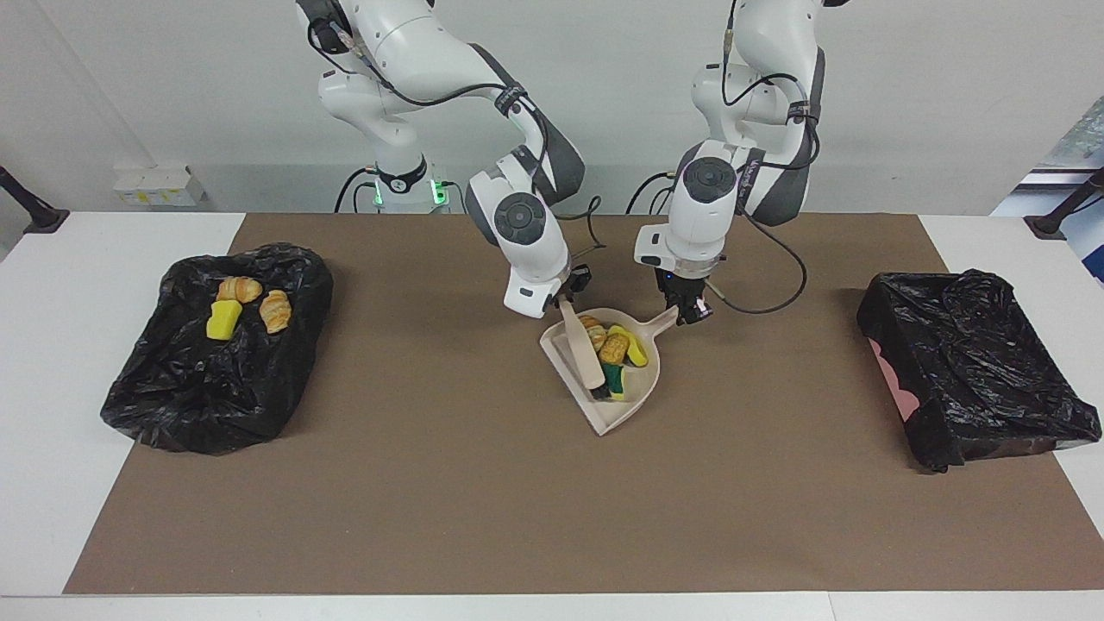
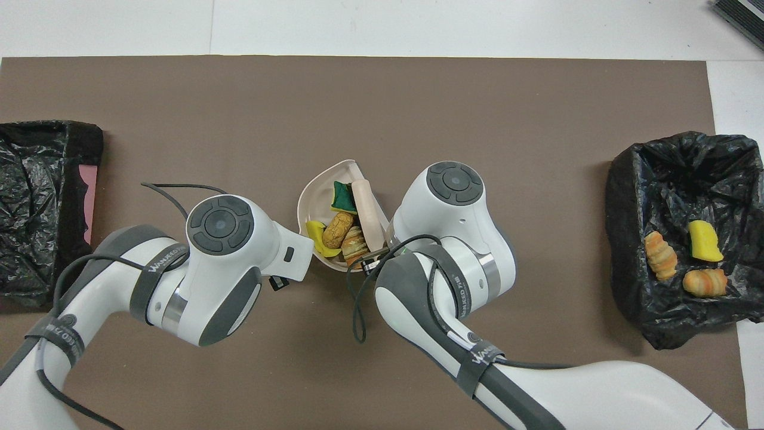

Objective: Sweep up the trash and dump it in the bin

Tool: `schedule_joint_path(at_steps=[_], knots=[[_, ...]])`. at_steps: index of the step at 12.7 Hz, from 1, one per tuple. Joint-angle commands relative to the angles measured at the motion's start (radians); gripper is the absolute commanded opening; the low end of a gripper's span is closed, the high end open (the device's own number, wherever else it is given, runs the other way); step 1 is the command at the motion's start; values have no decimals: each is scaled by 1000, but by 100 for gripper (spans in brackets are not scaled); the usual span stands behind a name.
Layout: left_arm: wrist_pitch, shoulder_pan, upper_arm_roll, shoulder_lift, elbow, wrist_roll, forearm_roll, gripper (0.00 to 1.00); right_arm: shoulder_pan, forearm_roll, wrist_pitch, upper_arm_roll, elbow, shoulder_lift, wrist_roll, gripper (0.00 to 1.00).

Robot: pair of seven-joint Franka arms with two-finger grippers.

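Note:
The beige dustpan (image 1: 623,407) (image 2: 315,192) lies mid-mat. My left gripper (image 1: 687,310) is shut on its handle (image 1: 662,322). In the pan are several pieces of trash: a croissant bit (image 1: 591,326) (image 2: 354,243), a brown bread roll (image 1: 614,347) (image 2: 338,230), a yellow sponge chunk (image 1: 637,348) (image 2: 314,230) and a green-faced sponge (image 1: 615,379) (image 2: 342,197). My right gripper (image 1: 565,298) is shut on the beige brush (image 1: 583,352) (image 2: 365,208), whose bristle end rests inside the pan against the green-faced sponge. In the overhead view the wrists hide both grippers.
A black-bagged bin (image 1: 198,405) (image 2: 627,191) at the right arm's end holds two croissant bits and a yellow sponge (image 1: 222,321). Another black-bagged bin (image 1: 966,379) (image 2: 36,179) stands at the left arm's end. A brown mat (image 1: 431,517) covers the table.

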Motion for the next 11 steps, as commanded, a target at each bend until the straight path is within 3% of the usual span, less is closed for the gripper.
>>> schedule_joint_path(at_steps=[1,5,7,11], knots=[[21,35,-3,-30,-32,123,7,0,-39,-7,-56,-8,7,-16,-34,0],[18,73,-1,-24,-17,327,8,0,-95,-94,-171,-8,7,-74,-33,0],[4,142,-4,-42,-9,460,8,0,-90,-122,-207,-7,7,-96,13,0],[-49,277,-1,-120,-6,709,7,0,-7,-134,-215,1,-16,-134,240,0]])
